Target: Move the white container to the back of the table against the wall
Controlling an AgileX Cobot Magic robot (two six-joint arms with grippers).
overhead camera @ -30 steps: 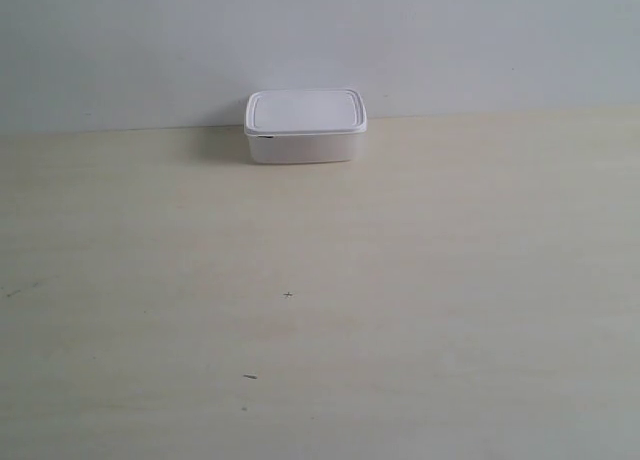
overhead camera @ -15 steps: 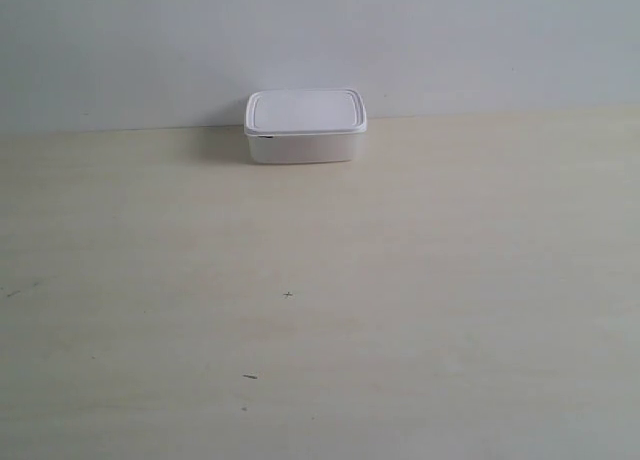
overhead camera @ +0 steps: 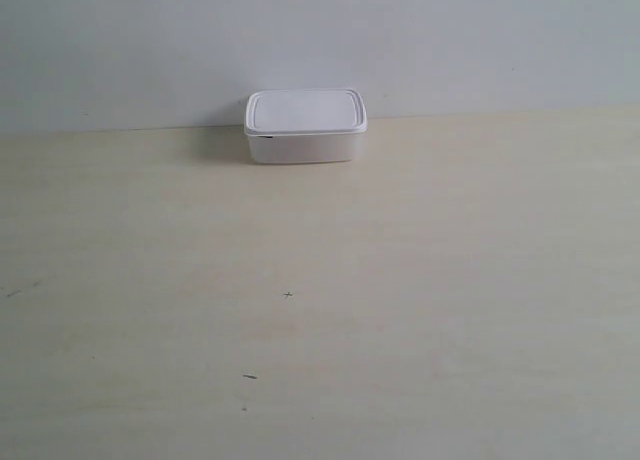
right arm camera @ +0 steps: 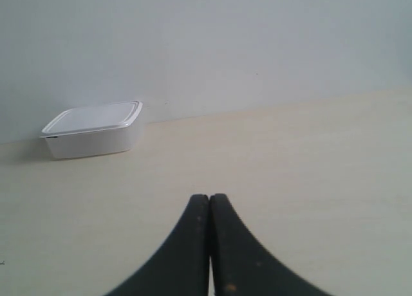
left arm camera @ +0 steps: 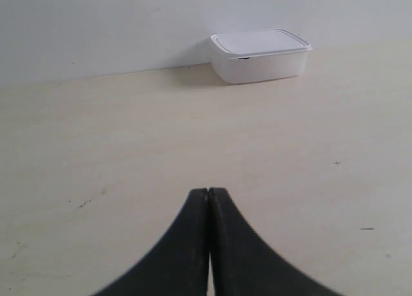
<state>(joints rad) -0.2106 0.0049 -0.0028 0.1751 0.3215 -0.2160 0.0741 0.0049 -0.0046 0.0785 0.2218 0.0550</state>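
the white container (overhead camera: 305, 126) is sitting at the back of the table (overhead camera: 400, 280), seemingly against the wall (overhead camera: 450, 40). left gripper (left arm camera: 209, 196) and right gripper (right arm camera: 209, 199) are hanging clenched, empty. it's probably light, rigid, slick: grip its side walls

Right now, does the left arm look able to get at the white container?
Probably yes. Only open table lies between the left end effector and the white container at the wall. The end effector is shut and well short of it, so it would need to open to grasp.
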